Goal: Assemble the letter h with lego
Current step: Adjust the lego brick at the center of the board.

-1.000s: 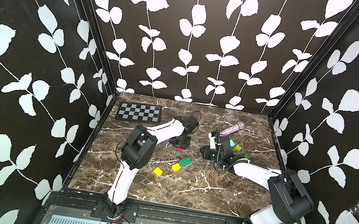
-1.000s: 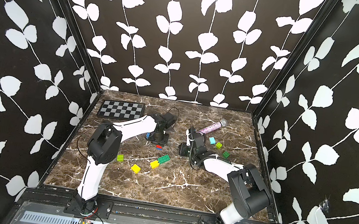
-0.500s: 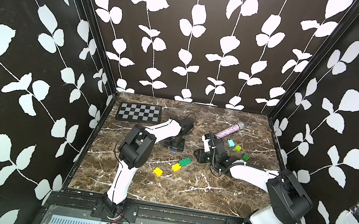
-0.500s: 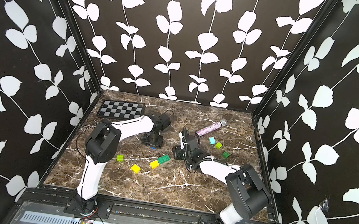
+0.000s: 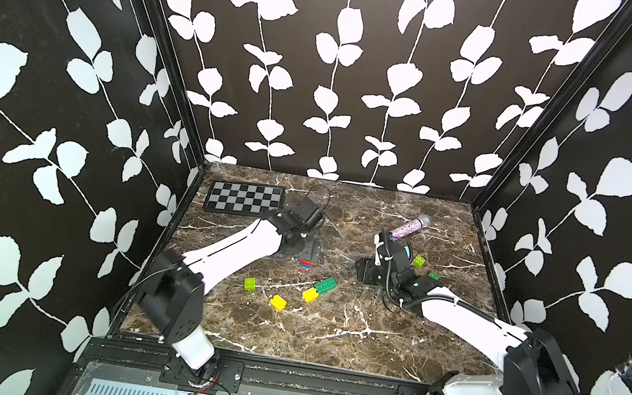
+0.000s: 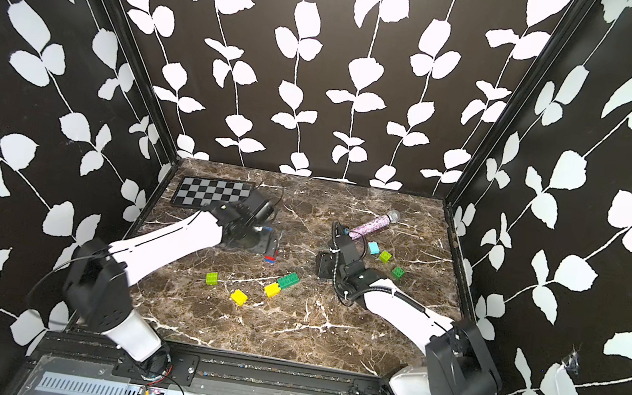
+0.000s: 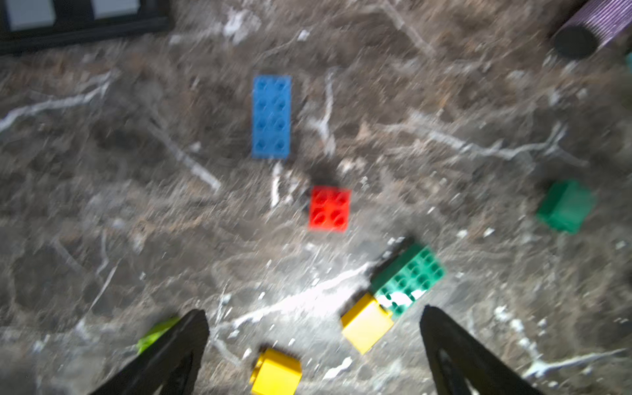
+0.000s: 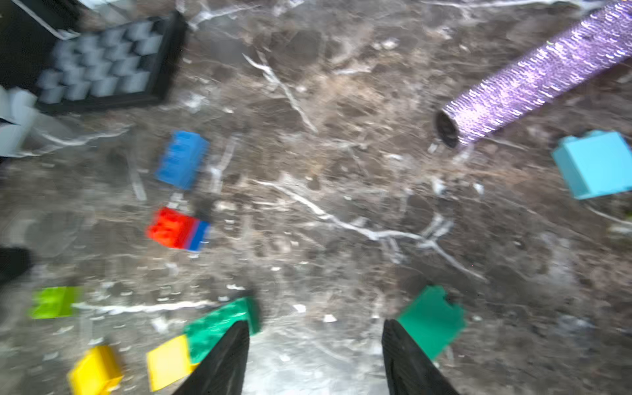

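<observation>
In a top view we see the left gripper (image 5: 309,250) well above the marble table (image 5: 328,334), the red brick (image 5: 305,262) on its blue base just beside its tips. The long dark green brick (image 5: 325,285), the touching yellow brick (image 5: 309,294), the loose yellow brick (image 5: 278,302) and a lime brick (image 5: 250,283) lie a little further off. The right gripper (image 5: 365,270) faces it across bare marble. In the other eye's picture, the light blue brick (image 6: 373,248), a second lime brick (image 6: 385,256) and the small dark green brick (image 6: 398,272) sit behind the right gripper, near the purple microphone (image 6: 373,224). In the left wrist view that gripper's jaws are spread wide and empty. The long blue brick (image 7: 272,116) and the red brick lie ahead of the tips, apart from each other. In the right wrist view, blurred, those jaws also stand parted with nothing between them. The small dark green brick is close outside one finger (image 8: 410,359) and the long green one outside the other. No letter is formed yet, we judge. These bricks look light, rigid and smooth, so they may skid on the marble when nudged. We would pinch each across its flat side walls, low down, and the long ones across their short width at mid-length.
</observation>
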You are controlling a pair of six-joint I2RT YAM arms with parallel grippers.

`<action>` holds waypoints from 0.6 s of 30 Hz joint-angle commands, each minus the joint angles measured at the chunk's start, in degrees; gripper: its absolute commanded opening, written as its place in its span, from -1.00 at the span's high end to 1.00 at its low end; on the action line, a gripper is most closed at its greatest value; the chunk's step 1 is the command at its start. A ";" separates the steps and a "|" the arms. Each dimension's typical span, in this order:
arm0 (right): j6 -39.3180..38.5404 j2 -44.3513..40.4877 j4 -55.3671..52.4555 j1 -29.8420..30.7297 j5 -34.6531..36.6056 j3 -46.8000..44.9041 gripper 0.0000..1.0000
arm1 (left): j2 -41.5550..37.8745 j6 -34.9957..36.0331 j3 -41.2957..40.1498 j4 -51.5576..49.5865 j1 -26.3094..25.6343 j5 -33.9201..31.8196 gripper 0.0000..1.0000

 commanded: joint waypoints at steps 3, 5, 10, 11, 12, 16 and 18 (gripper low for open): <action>2.41 5.71 -4.65 14.23 -6.39 9.21 -0.21 | -6.10 -1.72 -13.60 5.49 1.53 -5.96 -0.98; 2.24 10.84 -3.19 19.10 -8.16 12.97 -0.20 | -8.52 -3.78 -17.31 5.95 3.76 -6.81 -0.98; -3.71 23.85 -6.35 26.65 -7.49 24.47 -0.26 | -16.37 -5.95 -26.48 10.95 11.53 -2.37 -0.98; -4.75 26.00 -6.24 27.25 -7.38 26.06 -0.30 | -17.83 -5.98 -27.86 11.69 13.45 -1.17 -0.97; -5.39 27.77 -6.23 27.47 -7.28 26.72 -0.33 | -19.11 -5.99 -28.96 12.47 15.03 -0.04 -0.98; -8.43 33.43 -6.89 27.49 -7.83 32.36 -0.51 | -22.03 -5.95 -31.17 13.56 19.25 1.73 -0.98; -10.25 35.10 -8.13 27.49 -7.58 34.10 -0.51 | -22.54 -6.20 -32.21 13.96 19.63 1.74 -0.98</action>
